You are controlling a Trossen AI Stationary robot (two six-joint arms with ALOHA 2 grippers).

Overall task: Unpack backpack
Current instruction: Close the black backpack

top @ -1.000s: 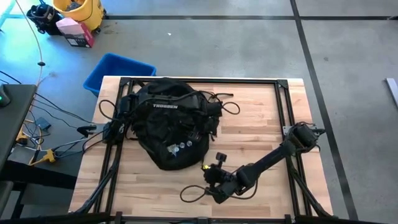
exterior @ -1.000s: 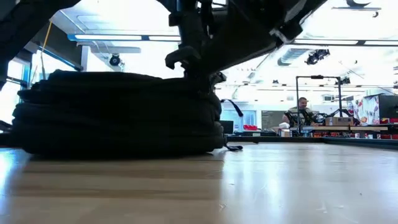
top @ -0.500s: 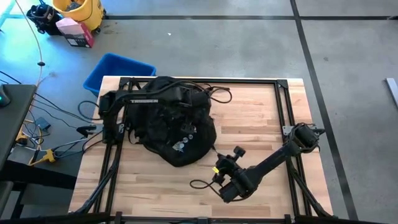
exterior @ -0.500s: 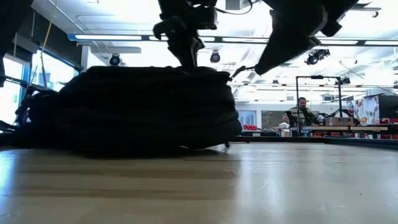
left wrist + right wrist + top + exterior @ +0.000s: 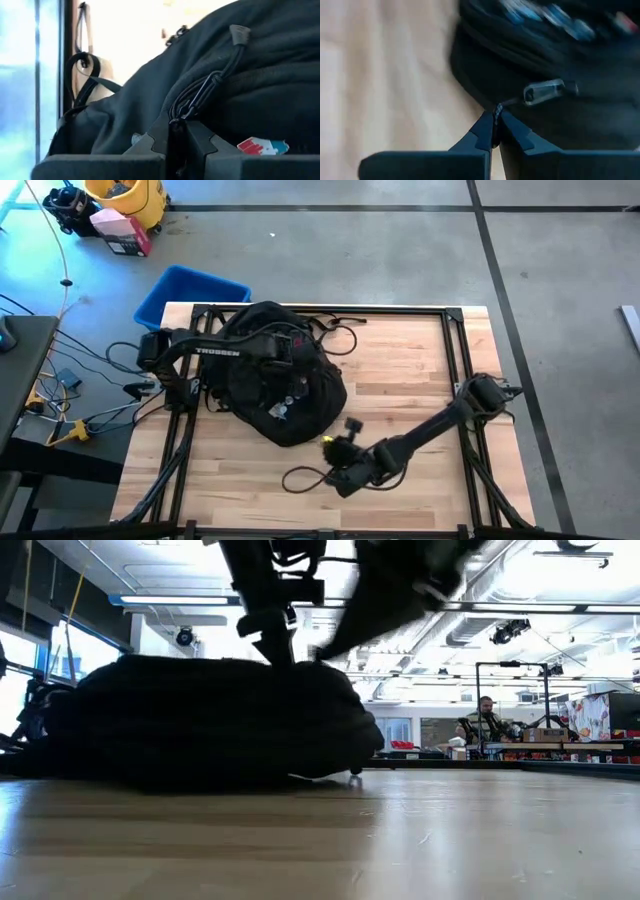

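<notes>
Wooden tabletop (image 5: 400,380) carrying large black fabric backpack (image 5: 275,385) toward its rear left.
Left hand (image 5: 176,131) pinching backpack's black cord loop; right hand (image 5: 495,125) clamping its zipper pull at the front edge.

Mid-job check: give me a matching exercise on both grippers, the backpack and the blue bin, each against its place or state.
1 left gripper
2 right gripper
3 backpack
4 blue bin

A on the floor past the table corner
B lying on the table
C shut on a black cord loop
D shut on the pull by a metal tab

Pairs: 1-C, 2-D, 3-B, 4-A
</notes>
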